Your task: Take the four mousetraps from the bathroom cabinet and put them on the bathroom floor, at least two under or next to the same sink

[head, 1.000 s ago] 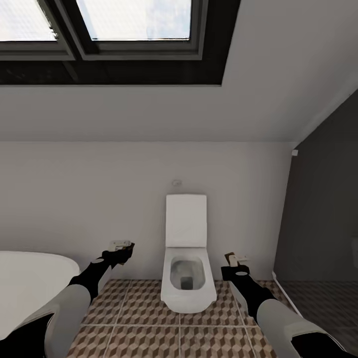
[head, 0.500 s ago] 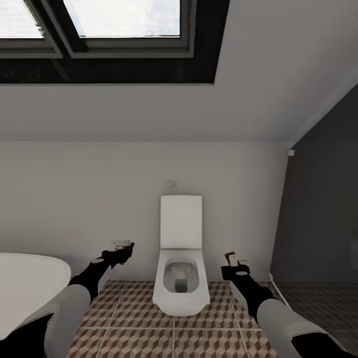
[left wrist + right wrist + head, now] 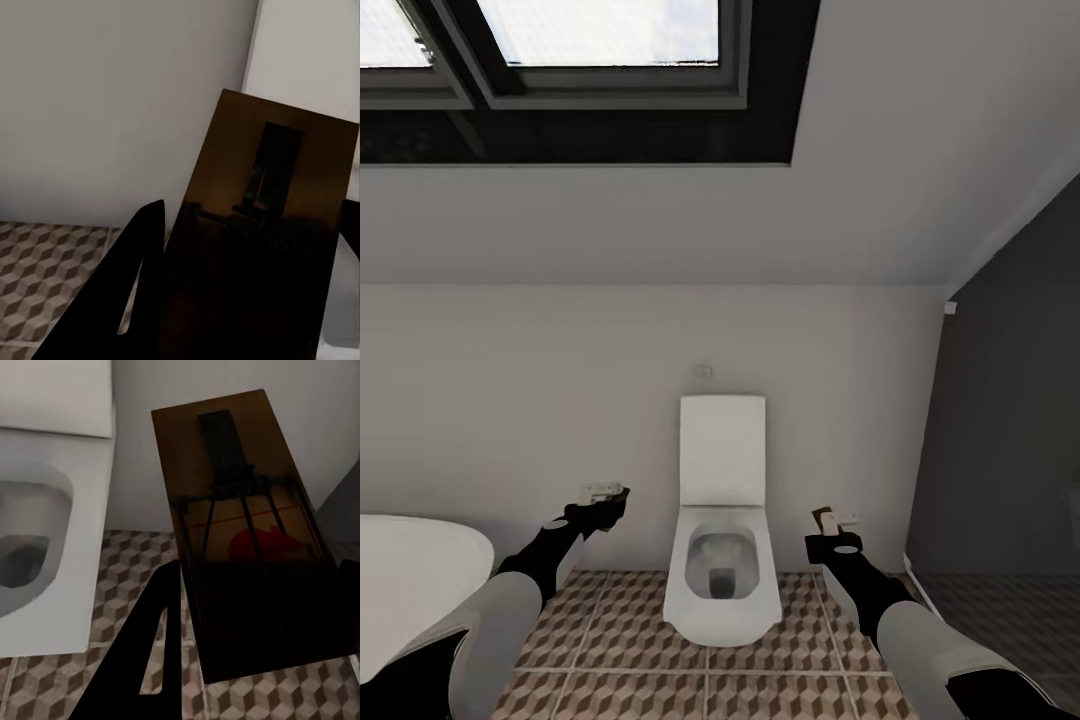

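Observation:
My left gripper [image 3: 603, 501] is shut on a mousetrap [image 3: 603, 490], a small tan board held up in front of the white wall. The left wrist view has this mousetrap [image 3: 262, 225] close up between the dark fingers [image 3: 142, 277], its wire spring in shadow. My right gripper [image 3: 832, 527] is shut on a second mousetrap [image 3: 836, 520]. In the right wrist view that mousetrap [image 3: 240, 525] carries dark wire and a red mark. The cube-patterned bathroom floor [image 3: 610, 640] lies below both arms. The cabinet and the bathroom sink are out of view.
A white toilet [image 3: 718, 540] with its lid up stands between the two arms against the wall. The curved rim of a white bathtub [image 3: 415, 560] sits at the left. A dark grey wall [image 3: 1010, 430] closes the right side. A skylight [image 3: 560, 60] is overhead.
The whole head view has shifted: the toilet and the bathtub slid to the left, so the camera turned. Both grippers keep their place in the picture, each still holding its mousetrap.

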You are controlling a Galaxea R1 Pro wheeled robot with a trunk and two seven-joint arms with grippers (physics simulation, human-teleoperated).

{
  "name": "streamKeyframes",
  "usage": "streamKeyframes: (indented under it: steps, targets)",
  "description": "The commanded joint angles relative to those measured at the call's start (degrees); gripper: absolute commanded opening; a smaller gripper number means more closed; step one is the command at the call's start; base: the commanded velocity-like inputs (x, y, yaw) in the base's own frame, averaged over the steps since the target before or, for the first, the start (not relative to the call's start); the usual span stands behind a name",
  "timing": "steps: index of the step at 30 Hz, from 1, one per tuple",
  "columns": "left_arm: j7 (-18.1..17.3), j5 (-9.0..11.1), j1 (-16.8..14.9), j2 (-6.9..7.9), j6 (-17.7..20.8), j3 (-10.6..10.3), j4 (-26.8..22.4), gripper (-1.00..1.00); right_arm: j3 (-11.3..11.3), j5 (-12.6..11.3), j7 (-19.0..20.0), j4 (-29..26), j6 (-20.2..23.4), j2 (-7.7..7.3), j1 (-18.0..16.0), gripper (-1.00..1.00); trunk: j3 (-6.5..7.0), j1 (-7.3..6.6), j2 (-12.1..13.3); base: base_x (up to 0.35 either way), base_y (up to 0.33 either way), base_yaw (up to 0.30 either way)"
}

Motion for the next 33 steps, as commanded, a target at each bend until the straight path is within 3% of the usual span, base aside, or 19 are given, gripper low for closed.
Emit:
streamKeyframes:
  steps: [1, 14, 23, 33]
  targets:
    - [-0.4, -0.53, -0.04, -0.03, 0.27, 0.54, -0.08, -1.0, 0.46, -0.19, -0.22, -0.11, 0.43, -0.02, -0.03, -1.0, -0.07, 0.02, -0.03, 0.29, -0.001, 0.0]
    - [-0.42, -0.67, -0.04, -0.01, 0.46, 0.47, -0.08, -1.0, 0.47, -0.19, -0.26, -0.08, 0.43, -0.07, -0.03, -1.0, -0.07, 0.02, -0.03, 0.305, 0.0, 0.0]
    - [-0.4, -0.78, -0.05, -0.06, 0.21, 0.37, 1.65, -1.0, 0.46, -0.44, -0.46, 0.67, -0.61, -0.21, -0.03, -1.0, -0.07, 0.02, -0.03, 0.065, 0.0, 0.0]
    - [-0.4, -0.96, -0.05, 0.96, -0.79, 0.2, 10.72, -1.0, 0.59, -0.34, -0.41, 9.96, -8.99, -0.26, -0.03, -1.0, -0.07, 0.02, -0.03, 0.004, 0.0, 0.0]
